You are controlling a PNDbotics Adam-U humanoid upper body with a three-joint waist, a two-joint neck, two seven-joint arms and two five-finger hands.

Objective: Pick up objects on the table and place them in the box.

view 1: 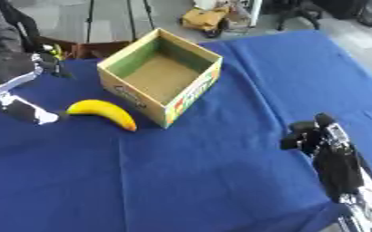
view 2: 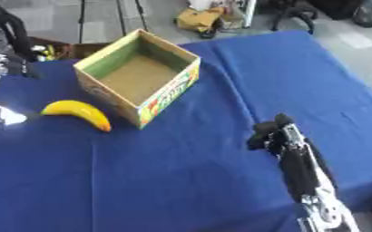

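Observation:
A yellow banana (view 1: pixel 103 113) lies on the blue tablecloth just left of the open cardboard box (view 1: pixel 191 89), whose inside is bare. My left hand (view 1: pixel 11 77) hangs open at the table's left edge. One of its fingertips (view 1: pixel 40 117) is well above the table, short of the banana's stem end, and the other fingers (view 1: pixel 51 63) spread higher up, away from the fruit. My right hand (view 1: pixel 306 136) rests at the lower right with relaxed fingers and nothing in it, well away from banana and box.
The blue cloth (view 1: pixel 205 172) covers the whole table. Beyond the far edge, on the floor, are a yellow bag (view 1: pixel 205 18), stand legs and a chair base. The box stands askew, one corner pointing toward me.

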